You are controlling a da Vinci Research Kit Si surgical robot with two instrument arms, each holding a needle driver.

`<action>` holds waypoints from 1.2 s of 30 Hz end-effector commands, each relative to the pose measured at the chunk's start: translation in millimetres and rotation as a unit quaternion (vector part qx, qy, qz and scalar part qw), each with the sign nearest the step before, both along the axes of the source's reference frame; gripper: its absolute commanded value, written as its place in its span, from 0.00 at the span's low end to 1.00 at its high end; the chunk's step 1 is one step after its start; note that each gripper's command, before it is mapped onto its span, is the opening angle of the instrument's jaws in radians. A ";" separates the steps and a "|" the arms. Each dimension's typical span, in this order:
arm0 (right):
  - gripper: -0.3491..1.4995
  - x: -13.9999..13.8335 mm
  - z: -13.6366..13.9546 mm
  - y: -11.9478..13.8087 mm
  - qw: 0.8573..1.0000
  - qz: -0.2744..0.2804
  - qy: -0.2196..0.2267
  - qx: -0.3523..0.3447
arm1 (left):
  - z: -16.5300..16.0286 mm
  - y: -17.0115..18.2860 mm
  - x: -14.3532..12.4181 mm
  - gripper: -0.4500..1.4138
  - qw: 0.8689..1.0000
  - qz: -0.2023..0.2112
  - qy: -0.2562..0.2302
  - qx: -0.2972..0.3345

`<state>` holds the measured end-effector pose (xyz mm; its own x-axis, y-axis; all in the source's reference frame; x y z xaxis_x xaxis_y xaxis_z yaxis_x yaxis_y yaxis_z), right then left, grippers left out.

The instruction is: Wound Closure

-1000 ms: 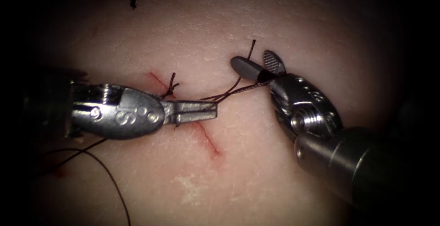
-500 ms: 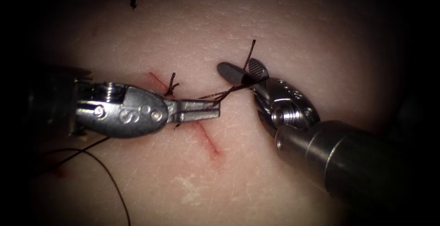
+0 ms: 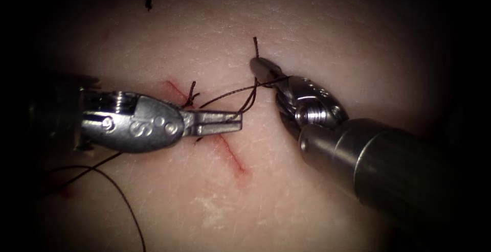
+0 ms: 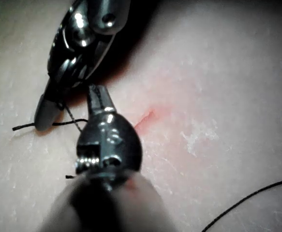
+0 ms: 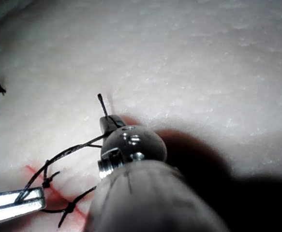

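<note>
Knot-tying: right tool (image 3: 258, 68) now clamped on thread (image 3: 225, 96) tail, left tool (image 3: 232, 121) shut on thread above cut (image 3: 232, 157); needs opposing pull.

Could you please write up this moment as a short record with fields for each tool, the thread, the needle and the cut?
left tool: jaws shut on the thread, over the cut
right tool: jaws shut on the thread's short end, right of the cut
needle: cannot be seen
tied stitch: on the cut, behind the left tool
tissue: red fluid along the cut
</note>
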<state>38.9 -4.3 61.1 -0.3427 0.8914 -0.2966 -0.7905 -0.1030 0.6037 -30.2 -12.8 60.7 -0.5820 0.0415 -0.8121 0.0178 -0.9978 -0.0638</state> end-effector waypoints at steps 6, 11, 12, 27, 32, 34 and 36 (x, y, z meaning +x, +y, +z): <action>0.00 1.1 -0.4 -1.2 1.000 -0.006 0.003 0.011 | 0.8 -0.8 1.3 0.00 1.000 0.007 0.005 -0.006; 0.00 1.4 -2.7 -2.1 1.000 0.001 0.015 -0.007 | 1.3 -0.3 3.2 0.00 1.000 0.001 0.013 0.001; 0.00 1.6 -3.2 -2.2 1.000 -0.004 0.008 -0.020 | 1.5 0.0 3.8 0.00 1.000 -0.001 0.017 0.002; 0.00 3.9 -8.8 -4.2 0.990 -0.037 -0.023 -0.131 | 1.1 5.2 8.5 0.00 0.998 -0.033 0.047 0.038; 0.00 4.5 -8.8 -5.6 0.989 -0.044 -0.022 -0.141 | 2.5 9.1 6.7 0.00 0.996 -0.033 0.050 0.059; 0.00 4.6 -8.8 -6.2 0.988 -0.047 -0.022 -0.144 | 3.3 10.7 5.8 0.00 0.995 -0.035 0.060 0.065; 0.00 4.7 -8.8 -6.7 0.988 -0.049 -0.021 -0.146 | 4.4 12.3 4.7 0.00 0.994 -0.040 0.070 0.073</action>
<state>42.8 -10.5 51.6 -0.2413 0.7913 -0.5618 -0.8144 0.1497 0.5607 -25.6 0.6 64.8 -0.6841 0.2065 -0.6995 -0.0872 -0.9754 -0.2026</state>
